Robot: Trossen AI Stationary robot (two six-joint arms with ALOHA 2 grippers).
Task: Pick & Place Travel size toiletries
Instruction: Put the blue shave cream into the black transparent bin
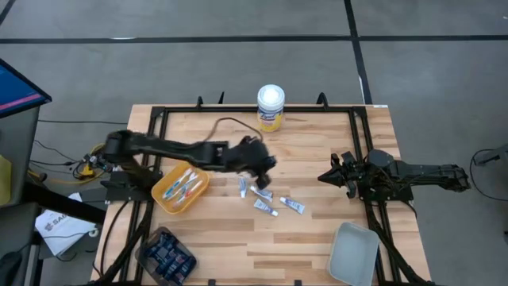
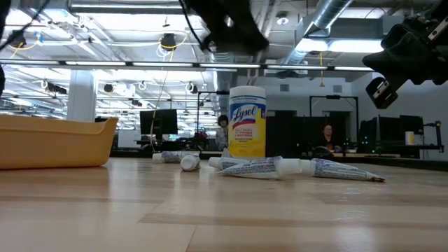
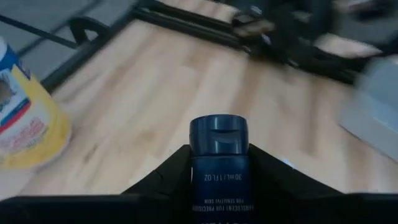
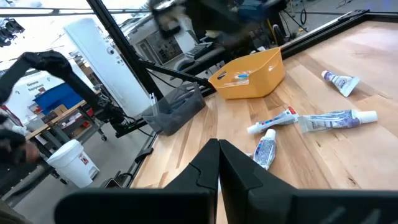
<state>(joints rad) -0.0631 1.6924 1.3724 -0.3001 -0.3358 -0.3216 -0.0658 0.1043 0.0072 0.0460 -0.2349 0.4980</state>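
Note:
My left gripper hovers above the middle of the table, shut on a small navy tube. Below it and to its right, several small white tubes with blue and red marks lie flat on the wood; the low view shows them too. Blue-white toothbrushes lie in a yellow bin. More dark tubes fill a dark bin. My right gripper waits shut at the table's right side, touching nothing. My left gripper pinches the navy tube between its two fingers, on the tube's body just behind the cap. The tube lies along the fingers, and its cap end sticks out past the fingertips. It is lifted clear of the table.
A tall yellow canister with a white lid stands near the far edge. A pale grey tray sits at the near right corner. Black frame rails run along the table's sides. People sit in the room beyond.

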